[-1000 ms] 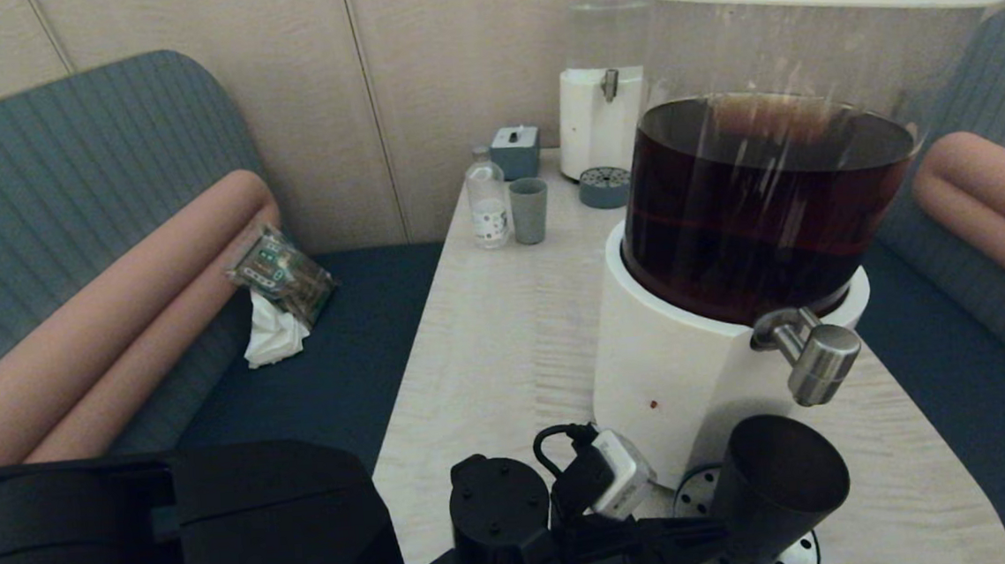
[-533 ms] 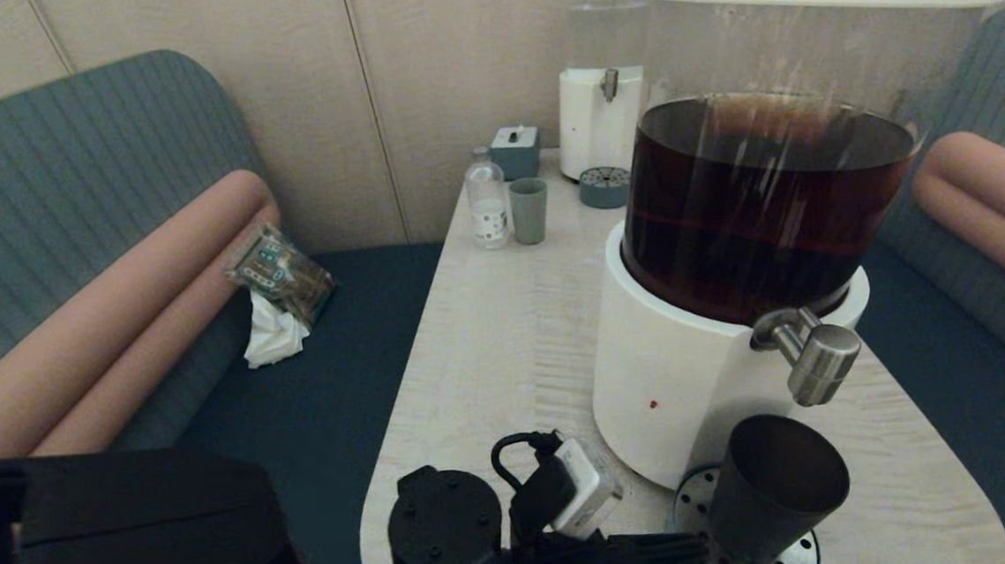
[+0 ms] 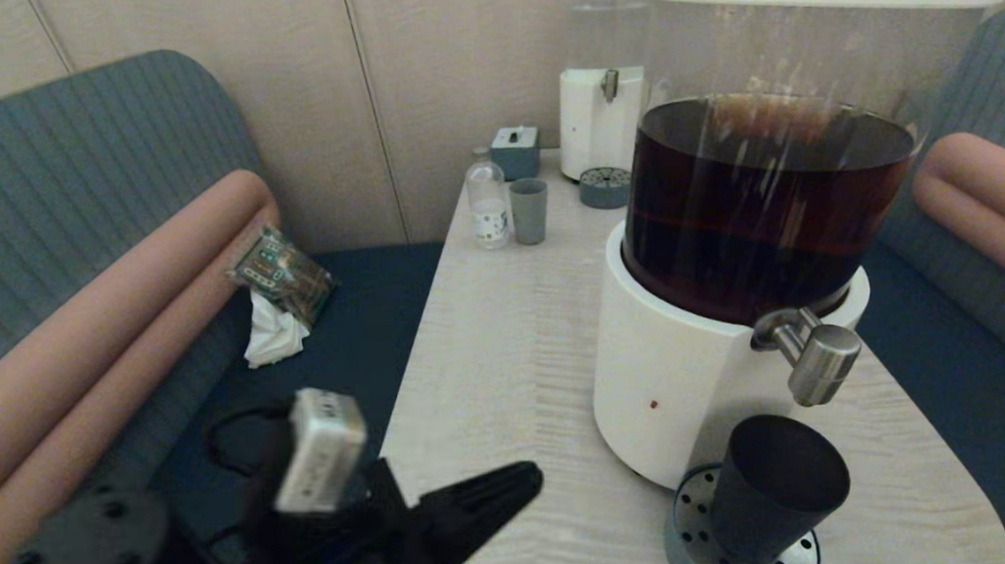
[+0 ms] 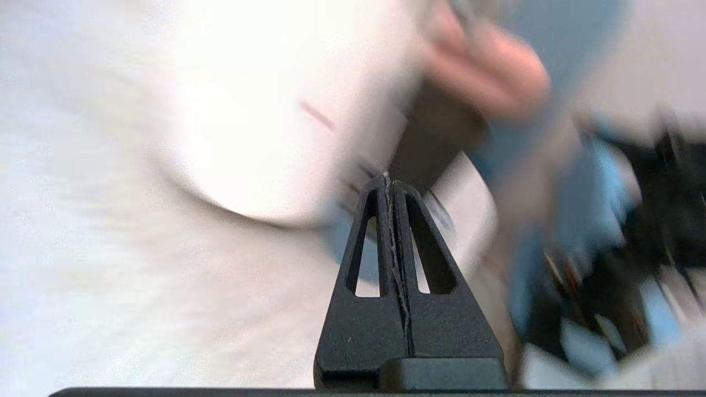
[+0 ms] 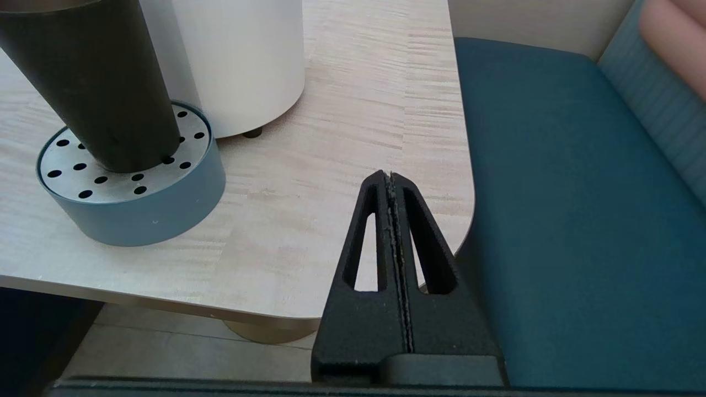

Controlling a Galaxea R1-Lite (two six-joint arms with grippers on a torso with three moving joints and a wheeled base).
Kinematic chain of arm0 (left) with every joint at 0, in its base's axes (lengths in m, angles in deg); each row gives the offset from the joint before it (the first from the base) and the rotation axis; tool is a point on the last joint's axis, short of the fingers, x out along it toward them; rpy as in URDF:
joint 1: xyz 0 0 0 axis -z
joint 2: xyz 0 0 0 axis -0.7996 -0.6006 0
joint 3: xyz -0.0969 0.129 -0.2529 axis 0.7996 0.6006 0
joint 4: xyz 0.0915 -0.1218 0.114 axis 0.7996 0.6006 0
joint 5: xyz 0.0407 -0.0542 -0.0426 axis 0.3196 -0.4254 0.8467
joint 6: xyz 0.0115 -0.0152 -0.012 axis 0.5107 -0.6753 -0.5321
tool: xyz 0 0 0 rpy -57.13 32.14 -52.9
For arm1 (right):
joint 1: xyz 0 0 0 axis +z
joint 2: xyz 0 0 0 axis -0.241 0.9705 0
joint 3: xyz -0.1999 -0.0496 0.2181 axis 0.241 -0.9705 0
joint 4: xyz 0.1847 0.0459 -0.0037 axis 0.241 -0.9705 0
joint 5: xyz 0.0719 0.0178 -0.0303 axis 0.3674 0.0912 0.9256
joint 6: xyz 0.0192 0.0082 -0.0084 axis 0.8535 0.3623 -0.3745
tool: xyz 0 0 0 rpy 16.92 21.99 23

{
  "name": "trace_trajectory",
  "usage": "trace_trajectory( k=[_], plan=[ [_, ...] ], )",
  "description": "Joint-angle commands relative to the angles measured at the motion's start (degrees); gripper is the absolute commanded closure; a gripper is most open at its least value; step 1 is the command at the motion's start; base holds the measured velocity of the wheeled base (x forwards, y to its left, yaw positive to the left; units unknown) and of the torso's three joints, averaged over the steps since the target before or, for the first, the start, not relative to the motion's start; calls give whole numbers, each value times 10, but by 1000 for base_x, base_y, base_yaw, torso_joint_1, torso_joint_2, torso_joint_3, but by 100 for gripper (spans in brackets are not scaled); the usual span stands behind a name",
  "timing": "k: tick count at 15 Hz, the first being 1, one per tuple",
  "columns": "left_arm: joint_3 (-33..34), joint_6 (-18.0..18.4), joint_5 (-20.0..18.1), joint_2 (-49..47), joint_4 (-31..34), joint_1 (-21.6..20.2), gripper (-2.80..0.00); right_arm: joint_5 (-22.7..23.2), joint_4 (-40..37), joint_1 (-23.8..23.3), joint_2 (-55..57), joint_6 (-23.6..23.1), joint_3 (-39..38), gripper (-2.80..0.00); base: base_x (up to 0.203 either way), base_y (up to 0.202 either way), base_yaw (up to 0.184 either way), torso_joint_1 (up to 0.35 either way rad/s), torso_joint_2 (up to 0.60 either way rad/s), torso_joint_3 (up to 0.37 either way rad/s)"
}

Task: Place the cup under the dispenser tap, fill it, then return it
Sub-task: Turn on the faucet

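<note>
Standing upright on the perforated drip tray (image 3: pixel 687 517), the cup (image 3: pixel 778 488) is seen directly beneath the dispenser tap (image 3: pixel 813 358). The left end effector (image 3: pixel 517 484) is held closed and empty over the tabletop (image 3: pixel 506 335), apparently apart from the cup. The right end effector (image 5: pixel 390 179) is parked closed beside the tabletop's edge.

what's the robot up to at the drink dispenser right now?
Nothing is held at this moment. The black cup stands alone on the perforated drip tray, below the steel dispenser tap of the big dispenser of dark liquid. The left hand is shut and empty, off to the cup's left over the table's near edge. The right hand is shut too, parked beside the table's corner. No liquid is running from the tap.
</note>
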Motion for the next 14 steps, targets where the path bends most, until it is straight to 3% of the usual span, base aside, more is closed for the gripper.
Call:
trace_trajectory(
  k=[1, 4, 5, 7, 10, 14],
  plan=[
    [22, -14, 13, 111, -5, -70, 0, 0, 1, 0, -2, 3, -4, 0, 0, 0, 0, 0, 0, 0],
    [35, -30, 25, 184, -5, -219, 0, 0, 2, 0, -2, 6, -4, 0, 0, 0, 0, 0, 0, 0],
    [41, -35, 27, 218, -5, -251, 0, 0, 2, 0, -1, 7, -4, 0, 0, 0, 0, 0, 0, 0],
    [53, -44, 41, 277, -5, -282, 0, 0, 2, 0, -2, 9, -4, 0, 0, 0, 0, 0, 0, 0],
    [60, -63, 102, 344, -5, -327, 0, 0, 2, 0, -2, 17, -4, 0, 0, 0, 0, 0, 0, 0],
    [90, -74, 121, 506, 3, -367, 0, 0, 2, 1, -2, 17, -4, 0, 0, 0, 0, 0, 0, 0]
  ],
)
